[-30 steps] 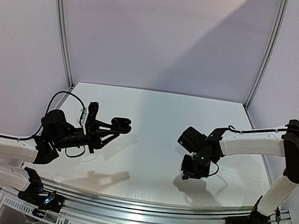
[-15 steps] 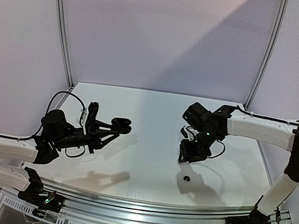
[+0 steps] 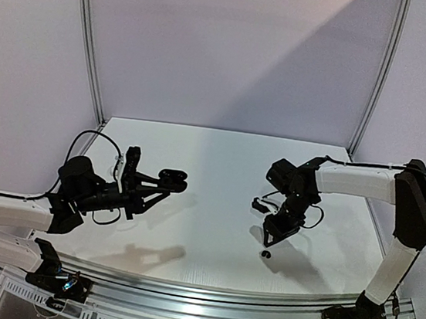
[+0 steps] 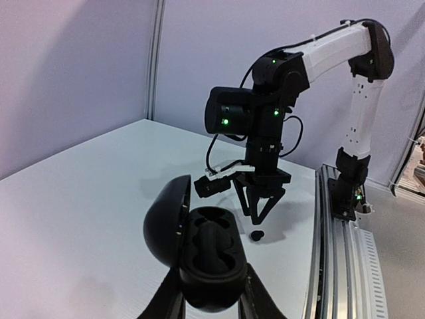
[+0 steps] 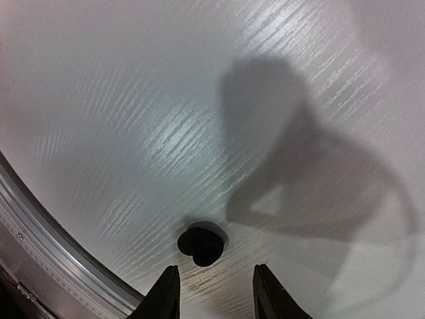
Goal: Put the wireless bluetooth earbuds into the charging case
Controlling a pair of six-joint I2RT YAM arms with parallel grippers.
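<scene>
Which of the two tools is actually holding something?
The left tool, shut on the open charging case. The right tool is empty, standing open over the black earbud that lies on the table.

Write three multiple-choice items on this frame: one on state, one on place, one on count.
1. The case in the left tool is: A open, empty; B shut; C open, full.
2. The earbud lies: A inside the case; B on the table beneath the right tool; C in the left tool's grip.
3. Earbuds in view: A none; B one; C three.
Answers: 1 A, lid raised over bare sockets; 2 B, it rests on the surface beneath the parted fingers; 3 B, only one shows in any view.
</scene>
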